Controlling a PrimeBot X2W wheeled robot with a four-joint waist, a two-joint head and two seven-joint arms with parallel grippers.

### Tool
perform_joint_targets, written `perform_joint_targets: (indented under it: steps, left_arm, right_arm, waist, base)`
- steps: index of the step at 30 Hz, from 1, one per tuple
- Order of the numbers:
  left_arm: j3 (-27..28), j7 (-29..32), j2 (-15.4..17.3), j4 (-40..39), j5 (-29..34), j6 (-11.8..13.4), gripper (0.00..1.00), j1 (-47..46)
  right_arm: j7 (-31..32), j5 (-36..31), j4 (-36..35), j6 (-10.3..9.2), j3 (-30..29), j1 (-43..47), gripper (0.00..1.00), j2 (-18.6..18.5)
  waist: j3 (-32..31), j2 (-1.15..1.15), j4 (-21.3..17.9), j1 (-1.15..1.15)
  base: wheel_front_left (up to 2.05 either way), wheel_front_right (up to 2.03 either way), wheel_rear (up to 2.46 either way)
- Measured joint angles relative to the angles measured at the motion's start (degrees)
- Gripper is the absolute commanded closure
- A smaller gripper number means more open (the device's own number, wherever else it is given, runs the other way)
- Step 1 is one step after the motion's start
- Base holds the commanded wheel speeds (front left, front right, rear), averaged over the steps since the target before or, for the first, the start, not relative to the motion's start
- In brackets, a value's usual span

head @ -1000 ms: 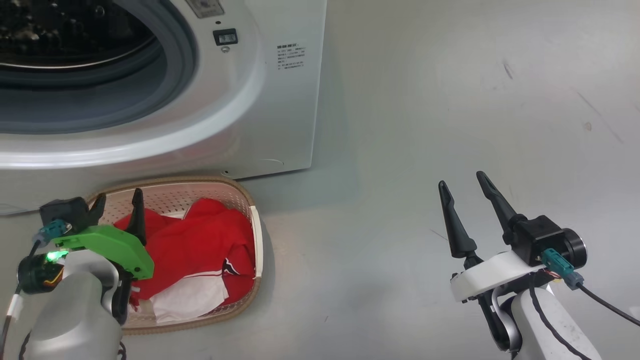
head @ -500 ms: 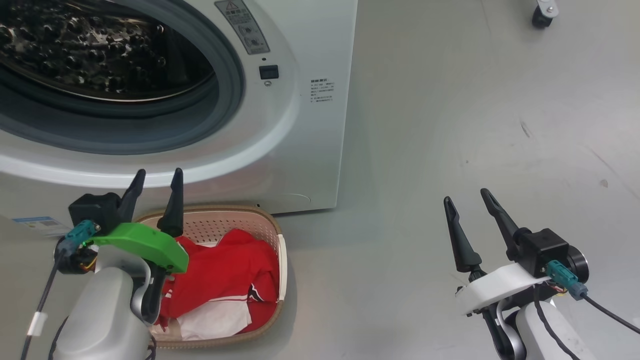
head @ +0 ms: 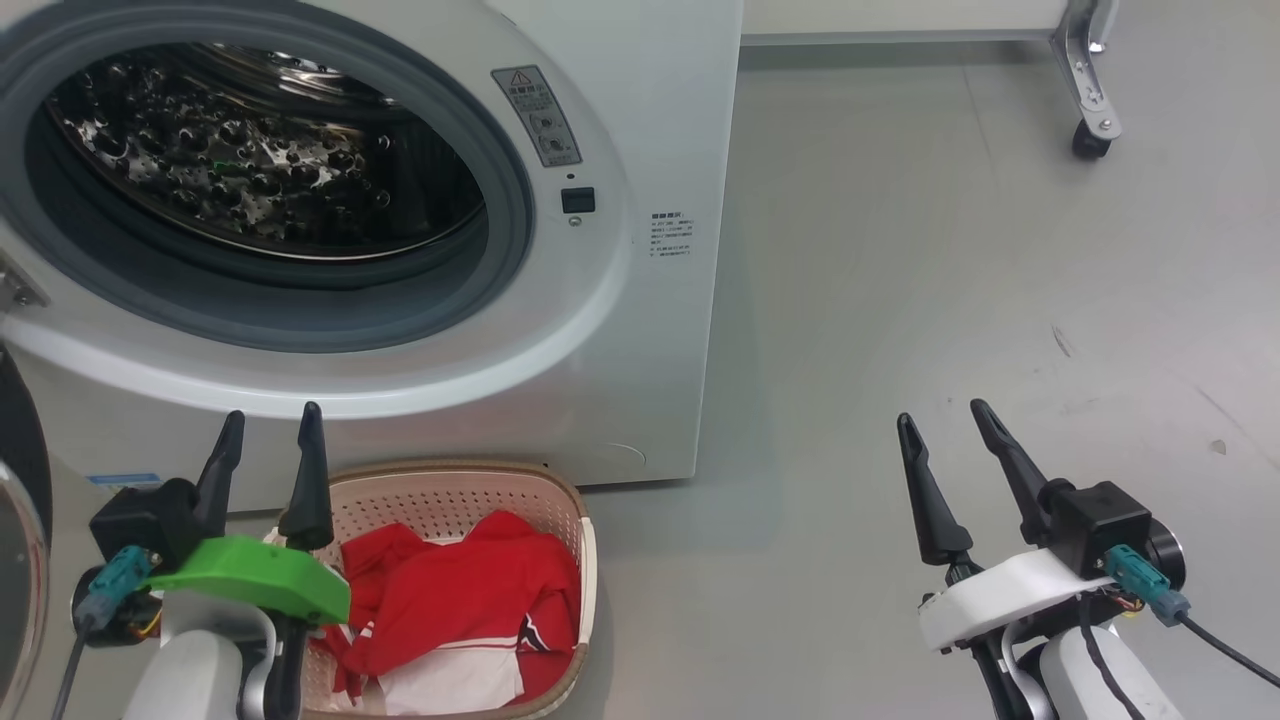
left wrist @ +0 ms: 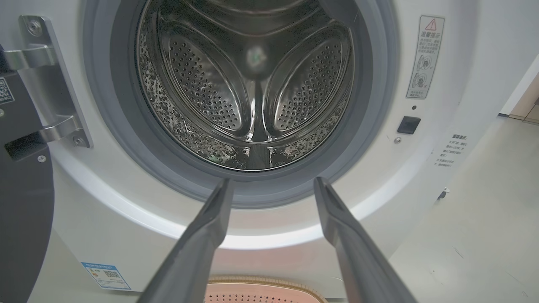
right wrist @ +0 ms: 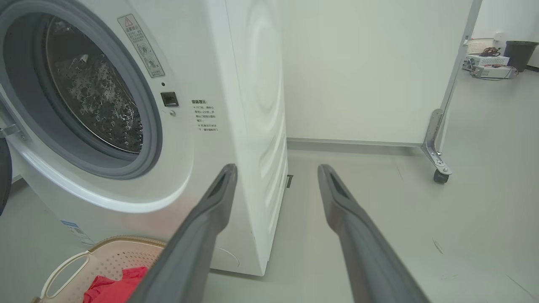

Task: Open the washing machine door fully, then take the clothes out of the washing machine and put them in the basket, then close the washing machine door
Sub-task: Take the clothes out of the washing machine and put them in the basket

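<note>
While the washing machine door (head: 18,450) hangs swung open at the far left edge of my head view, just a dark sliver of rim and glass, my left gripper (head: 271,416) sits just right of it. Its fingers are spread wide with nothing between them, tips pointing up at the white front of the washing machine (head: 640,330) below the drum mouth. Just right of that gripper the cream basket (head: 462,466) stands on the floor at the foot of the machine; I cannot tell whether it touches the panel. The red clothes (head: 470,590) lie heaped inside it, a white panel showing on the near side. Above, the grey rubber rim frames the perforated steel drum (left wrist: 252,97), which my left wrist camera looks straight into. Well to the right, over bare grey floor (head: 950,250), my right gripper (head: 942,413) hangs with its fingers equally wide apart and empty. At the upper right stands a caster (head: 1088,140) on a metal leg.
</note>
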Motion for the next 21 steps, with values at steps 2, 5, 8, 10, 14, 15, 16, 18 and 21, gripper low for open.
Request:
perform_joint_targets:
  steps: [2,5,8,10,14,15,16,18,21]
  left_arm:
    - [0.4,0.0,0.0,-1.5,0.2,0.0,0.0,1.4]
    - [1.4,0.0,0.0,-3.4,0.5,0.0,0.0,3.7]
    - [1.4,0.0,0.1,-4.8,2.0,0.0,0.0,6.0]
    - [1.6,0.0,0.1,-5.5,2.3,0.0,0.0,7.3]
    - [1.6,0.0,0.1,-6.9,3.1,0.0,0.0,9.8]
    - [1.5,0.0,0.1,-7.3,3.3,0.0,0.0,10.2]
    - [1.5,0.0,0.1,-7.6,3.5,0.0,0.0,10.6]
    - [1.5,0.0,0.1,-8.5,3.6,0.0,0.0,11.4]
    - [1.4,0.0,0.1,-9.5,4.8,0.0,0.0,12.1]
  right_arm:
    - [-0.1,0.1,-1.1,0.0,-0.5,0.1,0.0,0.1]
    - [-0.1,0.1,-2.4,-0.01,-0.6,0.3,0.0,0.2]
    - [-0.1,0.1,-3.1,-0.02,-0.7,1.0,0.0,0.4]
    - [-0.1,0.1,-3.7,-0.24,-1.3,1.5,0.0,0.4]
    - [-0.1,0.1,-4.8,-0.53,-2.1,2.4,0.0,0.4]
    - [-0.1,0.1,-4.9,-0.69,-2.2,2.5,0.0,0.5]
    - [-0.1,0.1,-5.1,-0.69,-2.2,2.6,0.0,0.5]
    - [-0.1,0.0,-5.4,-0.71,-2.5,2.9,0.0,0.6]
    - [-0.1,0.0,-5.6,-0.84,-2.7,3.7,0.0,0.7]
  waist:
    - [-0.6,0.0,0.0,0.0]
    - [-1.4,0.0,-0.1,0.0]
    - [-1.9,0.0,-0.6,0.0]
    - [-2.2,0.0,-0.9,0.0]
    - [-2.6,0.0,-1.4,0.0]
    - [-2.6,0.0,-1.5,0.0]
    - [-2.6,0.0,-1.6,0.0]
    - [-2.6,0.0,-1.7,0.0]
    - [-2.5,0.0,-1.8,0.0]
  base:
    - [0.0,0.0,0.0]
    - [0.0,0.0,0.0]
    - [0.0,0.0,0.0]
    - [0.0,0.0,0.0]
    - [0.0,0.0,0.0]
    - [0.0,0.0,0.0]
    - [0.0,0.0,0.0]
    - [0.0,0.0,0.0]
    - [0.0,0.0,0.0]
